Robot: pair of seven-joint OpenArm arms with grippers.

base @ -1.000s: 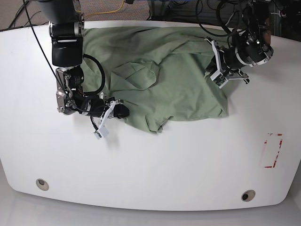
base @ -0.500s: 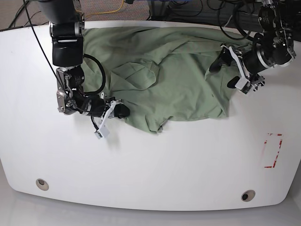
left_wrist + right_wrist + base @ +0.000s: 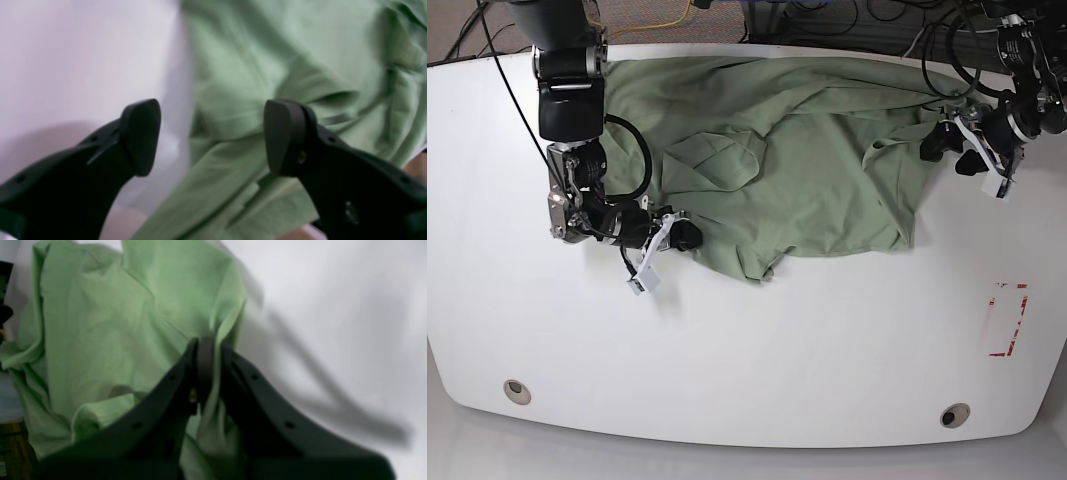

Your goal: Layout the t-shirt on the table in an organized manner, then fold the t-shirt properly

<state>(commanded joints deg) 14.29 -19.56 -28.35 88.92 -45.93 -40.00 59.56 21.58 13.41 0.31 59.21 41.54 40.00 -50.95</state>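
A: Left portion of the base view, status?

B: Right end effector (image 3: 682, 236) low over the tabletop (image 3: 757, 350), at the shirt's (image 3: 807, 150) lower-left edge. Closed tight on a fold of the green fabric, as seen from the right wrist view, with cloth pinched between the black fingers (image 3: 186, 380). Small white tag (image 3: 643, 277) just beside the end effector, lying on the white surface.

A: Shirt position?

B: Spread across the far centre of the tabletop, rumpled rather than flat. One flap folded over near the left-centre, lower hem uneven, a corner drooping toward the near side. Far edge close to the tabletop's rear rim.

A: Right portion?

B: Left end effector (image 3: 967, 152) just off the shirt's right edge, raised, not touching the cloth. Fingers spread wide apart with nothing between them; left wrist view blurred, showing one finger (image 3: 141, 133) over white surface and the other over green fabric.

A: Other marks?

B: Red tape rectangle (image 3: 1008, 320) near the right edge, well apart from the shirt. Two grey grommet holes (image 3: 516, 390) along the near edge.
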